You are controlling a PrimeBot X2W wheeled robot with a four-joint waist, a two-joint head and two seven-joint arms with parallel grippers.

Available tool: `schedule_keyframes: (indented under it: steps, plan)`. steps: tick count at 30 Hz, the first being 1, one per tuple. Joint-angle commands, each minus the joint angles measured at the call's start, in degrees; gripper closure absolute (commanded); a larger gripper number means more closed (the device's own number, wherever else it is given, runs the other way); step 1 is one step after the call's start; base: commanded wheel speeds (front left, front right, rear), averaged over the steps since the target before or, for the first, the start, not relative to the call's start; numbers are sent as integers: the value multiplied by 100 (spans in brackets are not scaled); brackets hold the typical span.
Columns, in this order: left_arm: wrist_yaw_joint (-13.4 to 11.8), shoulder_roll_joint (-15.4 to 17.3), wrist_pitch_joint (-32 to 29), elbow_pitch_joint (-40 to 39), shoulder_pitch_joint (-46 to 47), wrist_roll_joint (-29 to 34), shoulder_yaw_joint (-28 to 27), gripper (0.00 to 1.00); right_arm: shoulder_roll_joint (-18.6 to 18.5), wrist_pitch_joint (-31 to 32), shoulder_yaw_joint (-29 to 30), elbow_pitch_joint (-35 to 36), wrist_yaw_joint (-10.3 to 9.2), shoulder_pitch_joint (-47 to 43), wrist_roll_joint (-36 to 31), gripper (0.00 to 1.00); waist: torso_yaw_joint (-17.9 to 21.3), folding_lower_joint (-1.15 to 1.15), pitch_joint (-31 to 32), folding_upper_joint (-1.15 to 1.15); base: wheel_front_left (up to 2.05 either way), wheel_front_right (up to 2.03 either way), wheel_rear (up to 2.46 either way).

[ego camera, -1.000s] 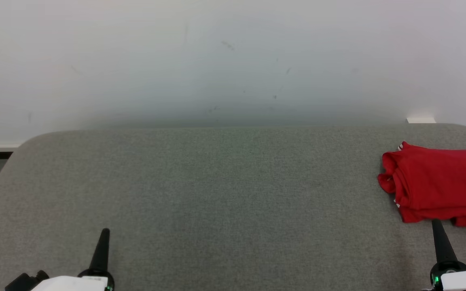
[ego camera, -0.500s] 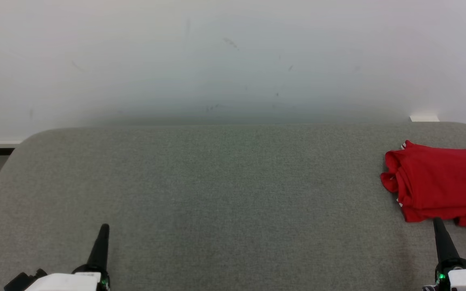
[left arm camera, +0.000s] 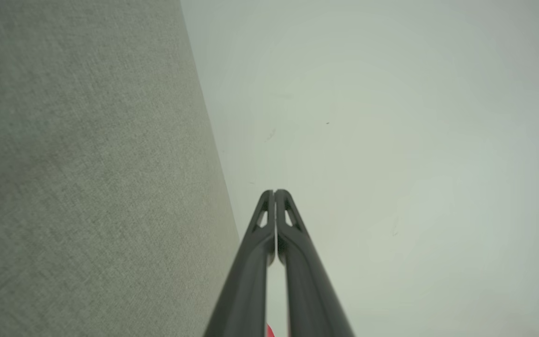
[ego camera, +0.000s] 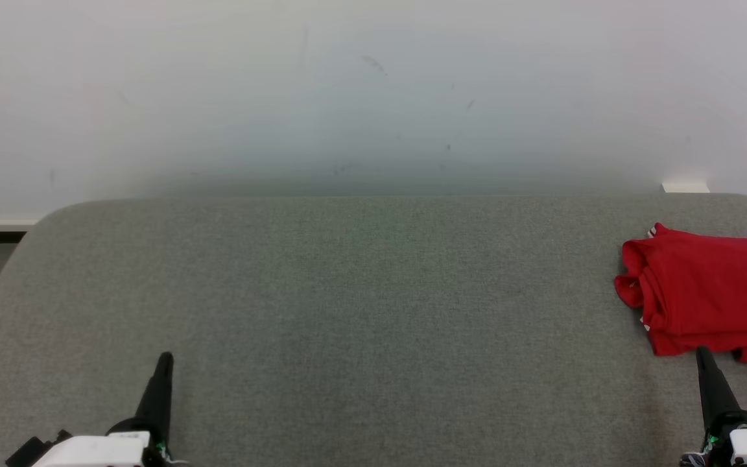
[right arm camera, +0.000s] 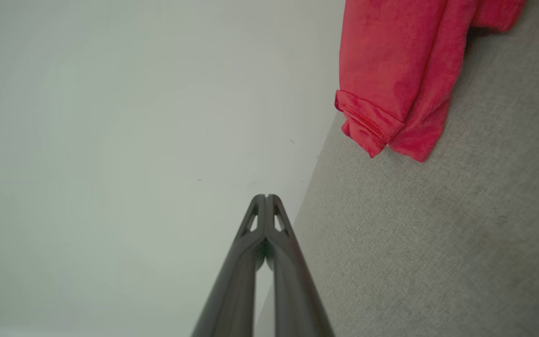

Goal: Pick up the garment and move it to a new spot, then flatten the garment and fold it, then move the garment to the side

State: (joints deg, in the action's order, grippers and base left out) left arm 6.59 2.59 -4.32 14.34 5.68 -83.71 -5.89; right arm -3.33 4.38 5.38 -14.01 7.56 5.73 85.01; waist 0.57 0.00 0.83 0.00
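Garment (ego camera: 711, 292) lies folded at far right of tabletop (ego camera: 373, 292). Left pincer (ego camera: 165, 359) and right pincer (ego camera: 701, 351) both closed tight, empty. Right tip near garment, not touching. Move-to-side step looks done — next move likely only a retreat, or tidying loose hem.

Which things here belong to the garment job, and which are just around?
Job:
red garment, folded, on the grey fabric surface, right side
left gripper, shut, empty
right gripper, shut, empty, near the garment

Just around:
small white block behind the surface's far right edge
white wall
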Motion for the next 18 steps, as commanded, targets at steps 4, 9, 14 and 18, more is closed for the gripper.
schedule_keyframes:
  steps: [4,9,14,18]
  plan:
    - [41,44,-72,-43,76,-266,-38,100,16,71,51,-14,-11,97,222,100,-13,0,-18,0,0,0,0]
    - [46,46,-125,-51,91,-450,-55,100,28,122,81,-26,-12,116,391,100,-26,0,-37,0,0,0,0]
    - [52,46,-179,-60,106,-656,-69,100,38,171,112,-38,-12,122,548,100,-39,0,-56,0,0,0,0]
    - [57,47,-224,-66,111,-793,-80,100,46,218,135,-49,-13,127,691,100,-50,0,-71,0,0,0,0]
